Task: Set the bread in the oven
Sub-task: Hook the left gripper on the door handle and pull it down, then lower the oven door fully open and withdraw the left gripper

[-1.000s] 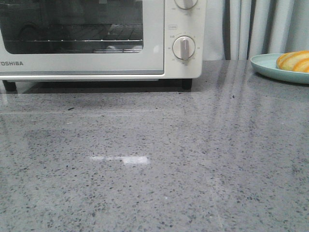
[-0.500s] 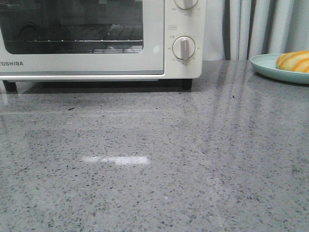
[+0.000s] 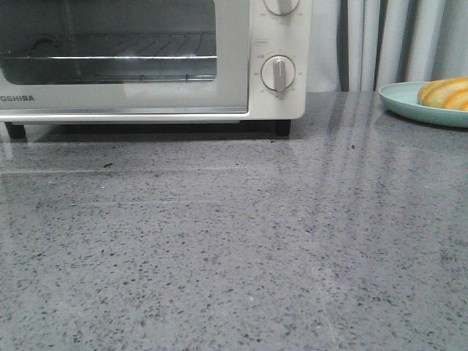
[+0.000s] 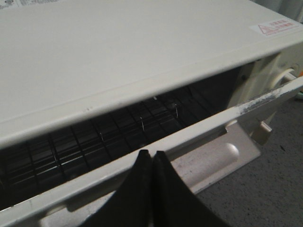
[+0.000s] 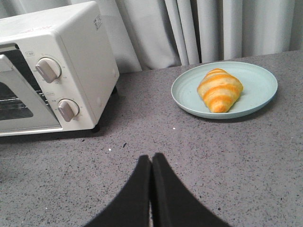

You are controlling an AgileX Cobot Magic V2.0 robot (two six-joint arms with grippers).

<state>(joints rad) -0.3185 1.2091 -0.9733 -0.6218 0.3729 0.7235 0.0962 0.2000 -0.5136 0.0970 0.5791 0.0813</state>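
The white oven (image 3: 278, 102) stands at the back left; its glass door (image 3: 124, 73) is tilted partly open. In the left wrist view my left gripper (image 4: 151, 153) is shut, its tips resting on the top edge of the door (image 4: 208, 127), with the wire rack (image 4: 94, 142) showing in the gap behind. The bread (image 5: 219, 88) lies on a pale green plate (image 5: 258, 82) to the right of the oven (image 5: 80, 56). My right gripper (image 5: 151, 158) is shut and empty above the grey counter, well short of the plate. Neither gripper shows in the front view.
Bread (image 3: 444, 92) and plate (image 3: 402, 99) sit at the counter's far right edge in the front view. Round dials (image 3: 278, 72) are on the oven's right panel. A grey curtain (image 3: 387, 40) hangs behind. The speckled counter (image 3: 234, 248) stretches in front.
The oven door has tipped further open; the rack shows more clearly through the window. The bright reflection on the counter has gone.
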